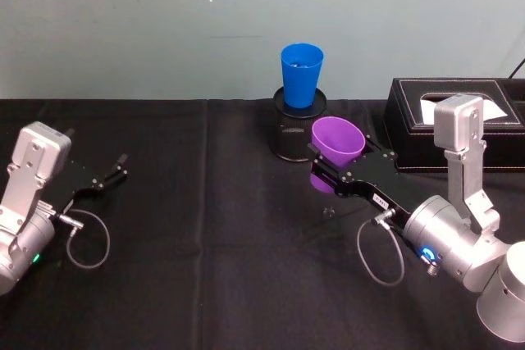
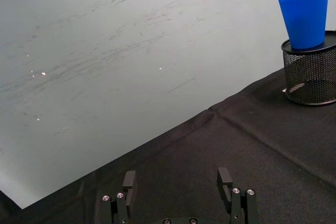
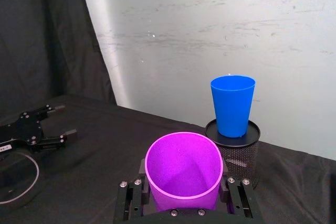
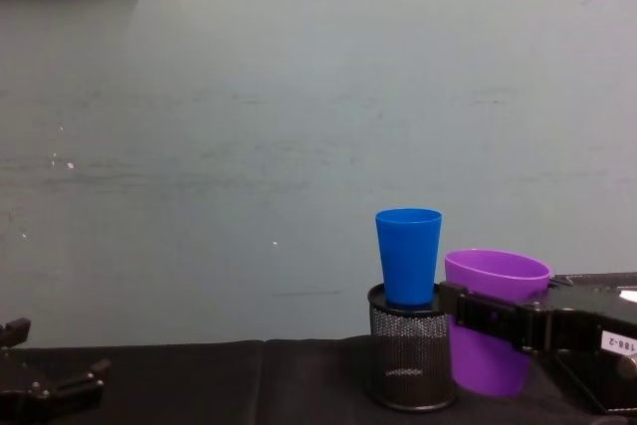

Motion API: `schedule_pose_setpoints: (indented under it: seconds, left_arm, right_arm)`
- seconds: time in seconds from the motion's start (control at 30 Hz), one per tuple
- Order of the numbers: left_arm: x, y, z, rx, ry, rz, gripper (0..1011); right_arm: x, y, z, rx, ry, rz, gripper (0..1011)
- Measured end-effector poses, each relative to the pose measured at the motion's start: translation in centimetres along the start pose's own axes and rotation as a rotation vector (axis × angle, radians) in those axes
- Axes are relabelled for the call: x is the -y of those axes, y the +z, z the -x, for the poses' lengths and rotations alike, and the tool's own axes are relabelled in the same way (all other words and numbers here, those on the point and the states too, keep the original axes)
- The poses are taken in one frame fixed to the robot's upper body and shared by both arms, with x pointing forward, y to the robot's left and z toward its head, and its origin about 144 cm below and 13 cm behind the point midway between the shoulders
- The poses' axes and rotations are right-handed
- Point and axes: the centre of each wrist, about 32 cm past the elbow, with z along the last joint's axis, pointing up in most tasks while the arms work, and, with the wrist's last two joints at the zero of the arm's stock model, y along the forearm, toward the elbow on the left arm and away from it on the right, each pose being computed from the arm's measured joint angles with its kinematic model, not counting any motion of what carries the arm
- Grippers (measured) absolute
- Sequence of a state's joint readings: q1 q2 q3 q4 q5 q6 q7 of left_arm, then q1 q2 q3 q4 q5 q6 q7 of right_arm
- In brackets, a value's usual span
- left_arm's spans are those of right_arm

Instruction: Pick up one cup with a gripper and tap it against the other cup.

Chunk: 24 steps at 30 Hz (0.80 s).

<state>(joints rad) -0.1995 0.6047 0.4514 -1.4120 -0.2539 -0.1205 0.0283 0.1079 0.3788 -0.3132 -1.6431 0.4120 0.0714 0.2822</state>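
Clamping purple cup (image 1: 336,140) around its body, right gripper (image 3: 184,195) holds it just beside blue cup (image 1: 301,74) on mesh holder (image 1: 289,142); left gripper (image 2: 176,176) idle at left, fingers apart.

- Right arm (image 1: 459,243): reaches in from the right, forearm angled forward and to the left.
- Right gripper (image 1: 321,166): fingers (image 3: 229,188) clamped on both sides of the purple cup (image 1: 337,140).
- Left gripper (image 1: 115,171): at far left, pointing forward, fingers (image 2: 128,179) spread apart.
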Motion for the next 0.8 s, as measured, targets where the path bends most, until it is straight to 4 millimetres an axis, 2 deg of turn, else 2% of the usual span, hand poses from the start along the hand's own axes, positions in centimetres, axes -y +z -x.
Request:
schedule_pose_setpoints:
  seconds: [0.8]
  left_arm:
    - [0.00, 0.00, 0.00, 0.000, 0.000, 0.000, 1000]
  right_arm:
    - [0.00, 0.00, 0.00, 0.000, 0.000, 0.000, 720]
